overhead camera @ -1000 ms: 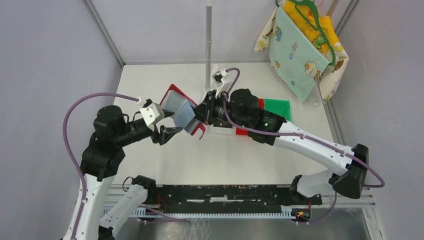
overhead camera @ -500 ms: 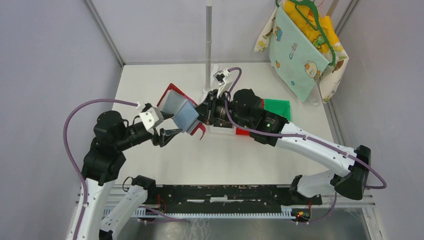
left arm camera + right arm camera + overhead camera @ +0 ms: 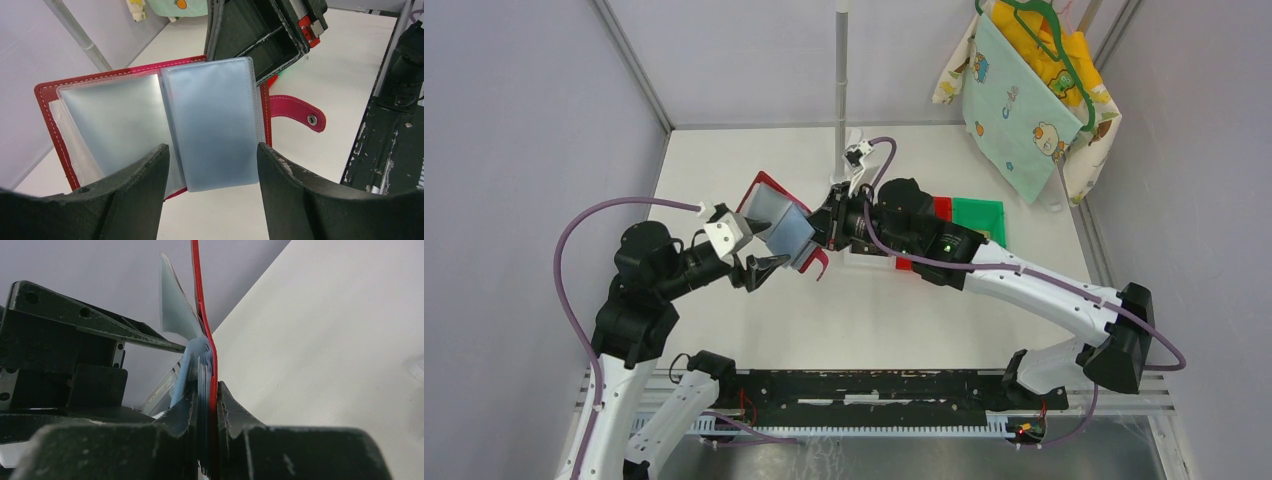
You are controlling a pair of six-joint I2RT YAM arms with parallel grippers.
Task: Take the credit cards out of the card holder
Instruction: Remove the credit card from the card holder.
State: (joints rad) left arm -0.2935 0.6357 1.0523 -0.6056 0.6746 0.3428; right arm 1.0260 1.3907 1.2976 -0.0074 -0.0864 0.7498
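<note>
Soft, even light is falling from overhead onto the white table [image 3: 724,160], casting only faint shadows beneath the arms. The frosted sleeves of the card holder [image 3: 125,120] are catching a pale sheen in the left wrist view, while both wrist cameras are rendering their own dark fingers [image 3: 135,200] soft and blurred along the bottom edge.

You're looking at a glossy red card holder [image 3: 46,105] with pale stitching, frosted grey-blue sleeves [image 3: 215,125], and a mint cloth [image 3: 1016,112] printed with cartoon animals.

Left end effector [image 3: 212,152] spread wide, right end effector [image 3: 207,395] pinched nearly closed, both arms reaching inward
</note>
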